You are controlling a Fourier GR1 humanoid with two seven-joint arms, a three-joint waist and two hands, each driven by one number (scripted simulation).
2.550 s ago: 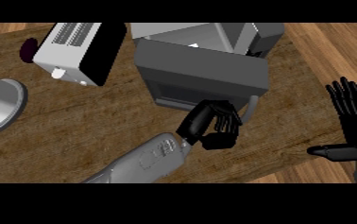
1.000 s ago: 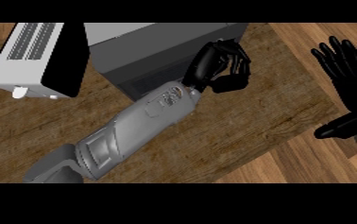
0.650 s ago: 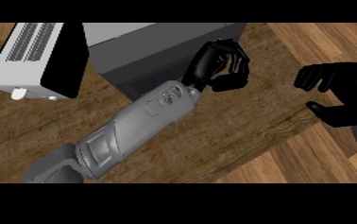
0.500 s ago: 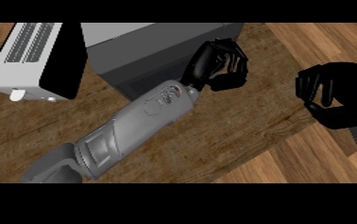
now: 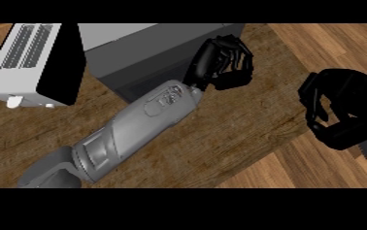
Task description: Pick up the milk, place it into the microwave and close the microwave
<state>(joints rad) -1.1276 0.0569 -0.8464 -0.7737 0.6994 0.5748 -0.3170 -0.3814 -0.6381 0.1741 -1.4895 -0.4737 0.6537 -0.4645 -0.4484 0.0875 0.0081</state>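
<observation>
The grey microwave (image 5: 147,54) stands at the top middle of the wooden counter (image 5: 215,132). My left forearm reaches up from the lower left. My left hand (image 5: 224,64) is at the microwave's right front corner, fingers curled, and I see nothing in them. My right hand (image 5: 331,106) hangs at the right edge, beyond the counter's corner and over the floor, with its fingers curled round nothing. The milk shows nowhere in view. I cannot make out how the microwave's door stands.
A white toaster (image 5: 32,61) with a black side sits at the left, close to the microwave. The counter's edge runs diagonally at the lower right, with wooden floor (image 5: 301,171) beyond it.
My right hand, earlier open with fingers up, has curled shut and dropped a little lower at the right. My left hand has stayed at the microwave's corner.
</observation>
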